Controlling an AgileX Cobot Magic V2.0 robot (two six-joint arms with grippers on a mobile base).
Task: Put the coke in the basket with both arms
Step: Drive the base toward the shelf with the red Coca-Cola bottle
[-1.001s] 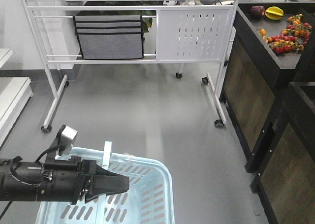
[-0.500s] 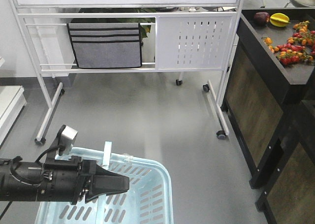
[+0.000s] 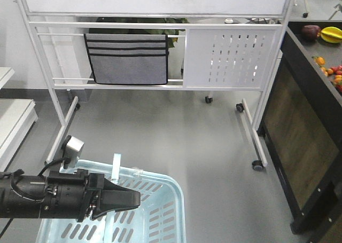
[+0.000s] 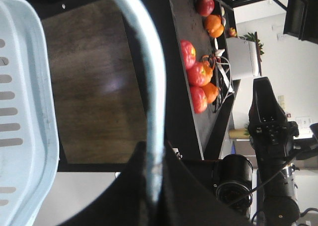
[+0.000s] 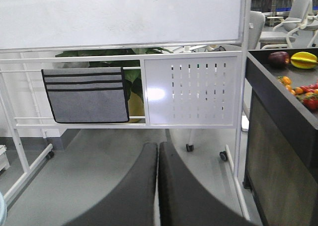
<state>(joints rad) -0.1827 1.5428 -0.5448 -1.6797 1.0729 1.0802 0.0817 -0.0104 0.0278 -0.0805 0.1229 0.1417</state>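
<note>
- The basket [image 3: 172, 185] is light blue moulded plastic with rounded corners and rows of upright slots. It sits at the bottom of the front view, under the left arm.
- Its handle [image 4: 154, 87] is one thin, pale-blue, curved bar.
- The left gripper [image 3: 133, 199] is matte black and tapers to a wedge. In the left wrist view its two dark fingers [image 4: 130, 191] are clenched on the handle, which runs between them.
- The right gripper [image 5: 158, 154] has two smooth black fingers [image 5: 143, 186] pressed flat together with nothing between them. It hangs above the grey floor [image 3: 160, 131].
- The coke shows in no view, so its place cannot be told.
- The other arm [image 4: 271, 126], black and jointed, stands at the right edge of the left wrist view.
- One white tubular stand [image 3: 53, 83] on small castors carries a board.
- On it hangs one grey fabric pouch [image 3: 127, 59] with black-trimmed pockets.
- Beside the pouch is one white panel [image 3: 230, 51] pierced with short slots.
- One dark cabinet [image 3: 302, 141] with a wood-grain front stands at the right.
- On its top the right wrist view shows one dark purple fruit [image 5: 278, 58], one ridged yellow fruit [image 5: 304, 59] and a cluster of small red and orange ones [image 5: 307, 99].
- The left wrist view shows four glossy red fruits [image 4: 198, 73] and several orange ones [image 4: 214, 25] on a dark shelf.
</note>
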